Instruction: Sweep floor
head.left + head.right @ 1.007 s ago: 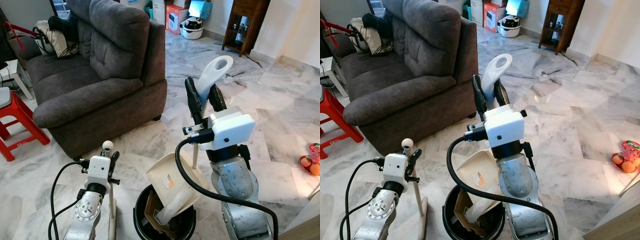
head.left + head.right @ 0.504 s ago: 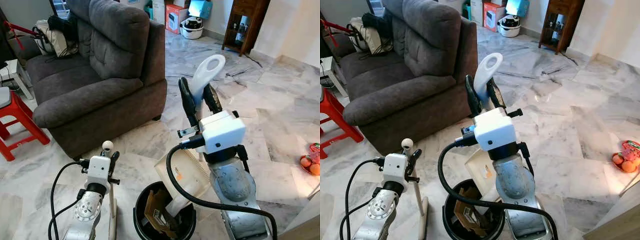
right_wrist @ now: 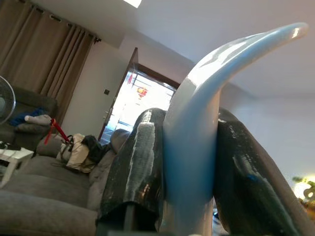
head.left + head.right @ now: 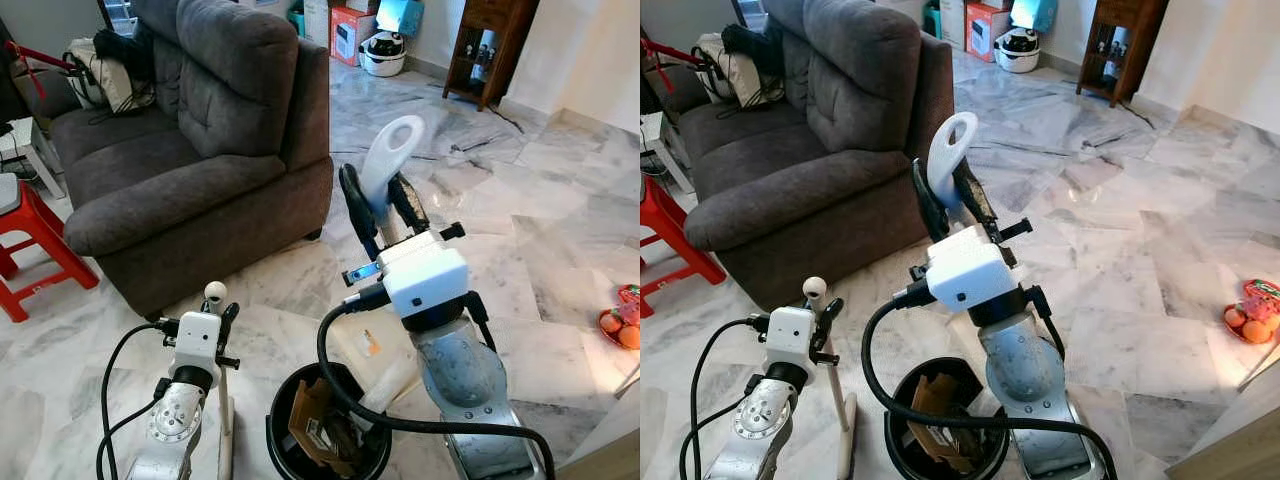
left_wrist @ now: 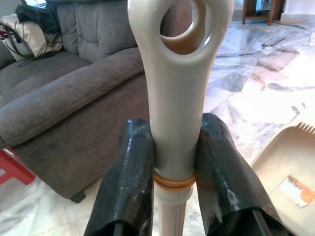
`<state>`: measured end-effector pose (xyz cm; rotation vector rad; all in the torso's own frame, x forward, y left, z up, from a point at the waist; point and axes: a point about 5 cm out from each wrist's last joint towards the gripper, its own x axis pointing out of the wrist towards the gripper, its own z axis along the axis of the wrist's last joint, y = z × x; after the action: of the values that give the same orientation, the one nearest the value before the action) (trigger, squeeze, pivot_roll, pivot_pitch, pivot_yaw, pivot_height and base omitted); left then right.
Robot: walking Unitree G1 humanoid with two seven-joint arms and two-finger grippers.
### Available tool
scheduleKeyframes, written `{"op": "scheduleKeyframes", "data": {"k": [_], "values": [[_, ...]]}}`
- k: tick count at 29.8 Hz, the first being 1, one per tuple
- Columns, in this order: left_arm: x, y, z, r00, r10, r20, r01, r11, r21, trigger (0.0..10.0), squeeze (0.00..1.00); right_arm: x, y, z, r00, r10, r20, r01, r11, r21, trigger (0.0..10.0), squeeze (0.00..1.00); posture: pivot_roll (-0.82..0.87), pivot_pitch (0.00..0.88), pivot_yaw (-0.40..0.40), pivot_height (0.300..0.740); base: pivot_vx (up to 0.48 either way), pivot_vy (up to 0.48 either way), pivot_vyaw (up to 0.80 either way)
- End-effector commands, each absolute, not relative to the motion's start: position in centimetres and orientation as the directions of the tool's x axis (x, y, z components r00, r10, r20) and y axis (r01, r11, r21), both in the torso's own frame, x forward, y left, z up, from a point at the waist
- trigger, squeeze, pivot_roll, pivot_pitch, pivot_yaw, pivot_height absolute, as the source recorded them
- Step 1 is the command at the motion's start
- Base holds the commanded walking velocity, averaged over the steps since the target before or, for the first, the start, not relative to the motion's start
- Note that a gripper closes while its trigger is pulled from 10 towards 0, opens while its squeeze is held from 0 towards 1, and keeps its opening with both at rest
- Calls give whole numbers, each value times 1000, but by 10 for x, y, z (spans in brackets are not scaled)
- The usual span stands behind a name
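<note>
My right gripper (image 4: 380, 205) is shut on the white looped handle of the dustpan (image 4: 391, 150), held up in front of me. The cream dustpan's pan (image 4: 372, 350) hangs tipped over the black bin (image 4: 285, 440), which holds brown cardboard scraps. My right arm hides much of the pan. Lower left, my left gripper (image 4: 222, 318) is shut on the cream broom handle (image 4: 214, 293), which stands upright on the floor. In the left wrist view both fingers (image 5: 128, 182) press the broom handle (image 5: 174, 98) just above an orange rubber band. In the right wrist view the dustpan handle (image 3: 197, 123) sits between the fingers.
A grey sofa (image 4: 200, 150) stands close at the left with a red stool (image 4: 35, 240) beside it. A bag of oranges (image 4: 622, 325) lies on the marble floor at the right edge. Boxes, a white appliance (image 4: 383, 55) and a wooden cabinet (image 4: 490, 45) stand at the back.
My right arm has swung left with the dustpan, tilting its handle leftward. The pan has swung right and is more hidden. The left arm and broom have stayed still.
</note>
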<state>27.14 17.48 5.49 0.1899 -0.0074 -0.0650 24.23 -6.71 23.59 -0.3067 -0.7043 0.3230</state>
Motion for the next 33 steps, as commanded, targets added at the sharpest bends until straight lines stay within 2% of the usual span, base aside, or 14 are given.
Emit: {"op": "scheduleKeyframes", "data": {"k": [1,7,11,26,32,33], "values": [[273,175,60,997,-75,29,68,975,211,10000,0,239,-65,246,690,392,609,-198,911,-362,10000,0,111,18,50,740,0,0,0],[274,175,60,997,-76,29,68,975,211,10000,0,244,-65,240,727,390,564,-206,909,-363,10000,0,113,11,49,740,0,0,0],[274,175,60,997,-78,30,70,975,211,10000,0,244,-70,247,703,361,613,-137,914,-382,10000,0,112,4,49,740,0,0,0],[274,174,61,996,-85,30,76,975,210,10000,0,240,-67,254,650,380,658,-89,898,-431,10000,0,114,0,48,740,0,0,0],[275,174,61,996,-85,30,77,975,209,10000,0,240,-64,253,651,395,648,-115,895,-430,10000,0,114,1,48,740,0,0,0],[275,174,61,996,-84,30,76,975,209,10000,0,242,-64,250,679,378,629,-154,912,-381,10000,0,114,1,48,740,0,0,0]]}}
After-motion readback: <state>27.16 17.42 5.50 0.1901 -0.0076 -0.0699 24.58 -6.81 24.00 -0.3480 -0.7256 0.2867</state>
